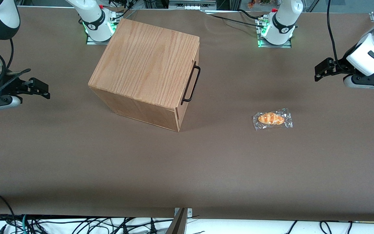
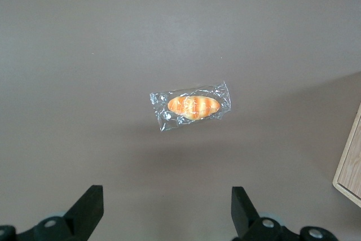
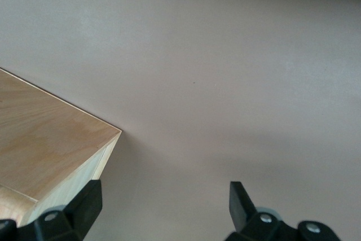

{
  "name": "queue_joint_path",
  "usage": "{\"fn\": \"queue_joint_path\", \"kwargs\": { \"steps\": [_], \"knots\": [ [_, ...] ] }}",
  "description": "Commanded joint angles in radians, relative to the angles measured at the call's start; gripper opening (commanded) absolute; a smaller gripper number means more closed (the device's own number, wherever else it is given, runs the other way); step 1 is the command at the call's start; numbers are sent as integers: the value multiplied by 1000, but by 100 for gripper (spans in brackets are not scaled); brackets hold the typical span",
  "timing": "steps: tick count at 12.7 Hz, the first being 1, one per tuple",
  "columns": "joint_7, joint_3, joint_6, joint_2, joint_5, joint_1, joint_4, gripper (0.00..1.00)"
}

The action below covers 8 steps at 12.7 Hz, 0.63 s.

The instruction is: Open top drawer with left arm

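Table [image 1: 206, 162]: uniform matte brown covering, no pattern.

Cabinet [image 1: 144, 65]: light oak, with darker reddish grain running in long streaks across the top; side panels paler and plainer.

Top drawer [image 1: 187, 112]: front in the same oak tone, seen edge-on; handle [image 1: 192, 83] thin and black.

Bun [image 1: 271, 118]: orange-gold with paler cream stripes, inside a clear, glossy wrapper [image 1: 287, 123] showing white glints.

Left arm [image 1: 373, 53]: glossy white shell, one small dark patch; gripper [image 1: 320, 74], toward the working arm's end of the table, black, fingers apart in the wrist view.

Arm bases: white with black bands, green light glowing at the foot [image 1: 261, 37].
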Motion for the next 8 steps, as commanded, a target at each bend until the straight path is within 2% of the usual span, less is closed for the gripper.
{"fn": "queue_joint_path", "kwargs": {
  "steps": [1, 8],
  "knots": [
    [20, 1, -23, 13, -14, 1, 33, 100],
    [20, 1, -23, 19, -14, 1, 39, 100]
  ]
}}
